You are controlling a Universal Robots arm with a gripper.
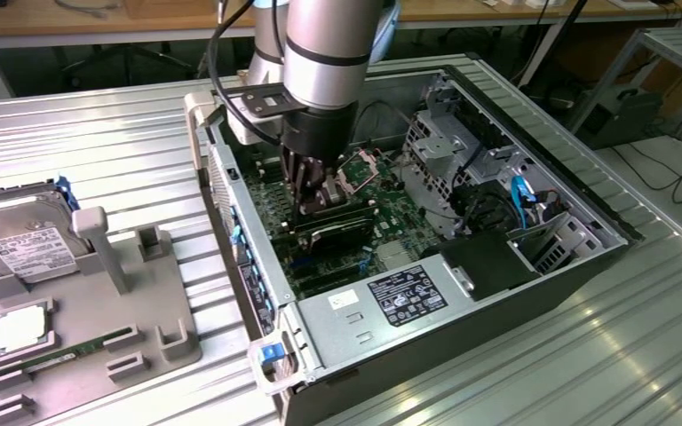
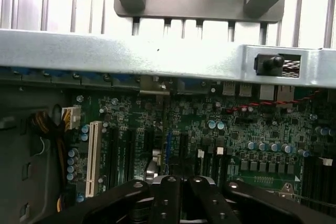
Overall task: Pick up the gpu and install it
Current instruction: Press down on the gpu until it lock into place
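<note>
Open computer case (image 1: 578,240) lies on its side on the ribbed metal bench (image 1: 92,142), interior facing up. Arm reaches down into it; gripper (image 1: 313,206) sits low over the motherboard (image 1: 407,217), near the case's middle. Jaws closed together, fingers (image 1: 308,182) pointing straight down.

The gpu (image 1: 335,232) lies inside the case directly under the gripper tips, at about 6 o'clock from them in the exterior view: a dark flat card running across the board, just above the power supply (image 1: 394,297) with its white-and-black label. Whether the jaws pinch the card or merely touch it cannot be told; tips meet its upper edge.

Wrist view: gripper (image 2: 180,182) links closed together over the green board, white slot (image 2: 94,156) at roughly 9 o'clock from them, blue slot (image 2: 168,142) just ahead.

Grey parts tray (image 1: 92,302) on the bench at 9 o'clock from the case, well apart. It holds a hard drive (image 1: 27,248) with white label, and a thin RAM stick (image 1: 75,351) in a groove nearer the front.
</note>
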